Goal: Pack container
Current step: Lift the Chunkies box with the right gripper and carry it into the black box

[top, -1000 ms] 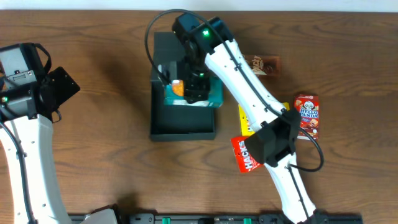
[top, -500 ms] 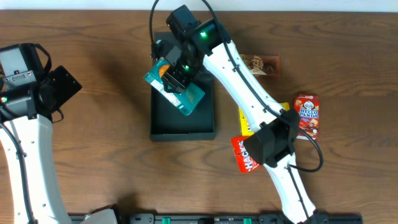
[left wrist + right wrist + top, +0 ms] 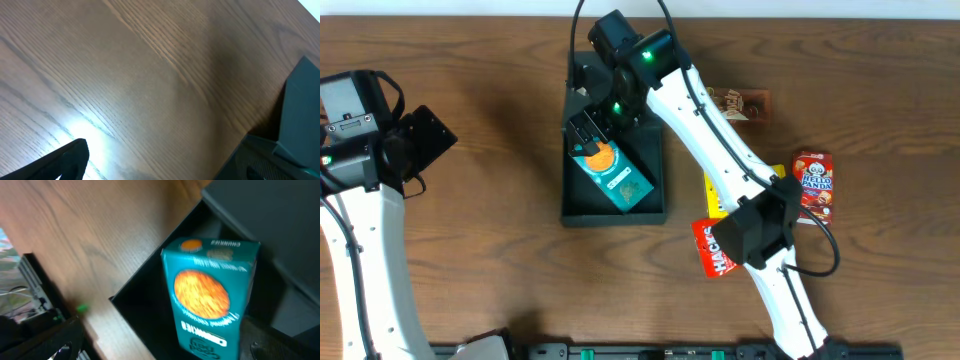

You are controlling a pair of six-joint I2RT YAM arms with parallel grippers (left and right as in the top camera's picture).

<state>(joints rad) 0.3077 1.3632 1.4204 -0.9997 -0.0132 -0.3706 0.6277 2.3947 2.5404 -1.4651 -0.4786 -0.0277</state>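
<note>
The container (image 3: 646,196) is a dark teal-black open box with its flap lid (image 3: 586,70) lying back at the far end. A teal snack packet with an orange disc (image 3: 615,176) lies slanted inside it, also seen in the right wrist view (image 3: 207,295). My right gripper (image 3: 592,128) hovers over the packet's far end; in its wrist view (image 3: 160,342) the jaws stand wide apart, and the left finger (image 3: 65,340) is well clear of the packet. My left gripper (image 3: 425,135) is open and empty over bare table at the left (image 3: 160,157).
Right of the container lie a brown packet (image 3: 745,103), a red Hello Panda box (image 3: 811,183), a yellow packet (image 3: 717,190) and a red Hacks packet (image 3: 716,250), partly under the right arm. A dark slab shows at the left wrist view's right edge (image 3: 305,100).
My right gripper turned the teal packet over the container and shifted it slightly left, then let it go. The packet now lies in the container. The left arm barely moved.
</note>
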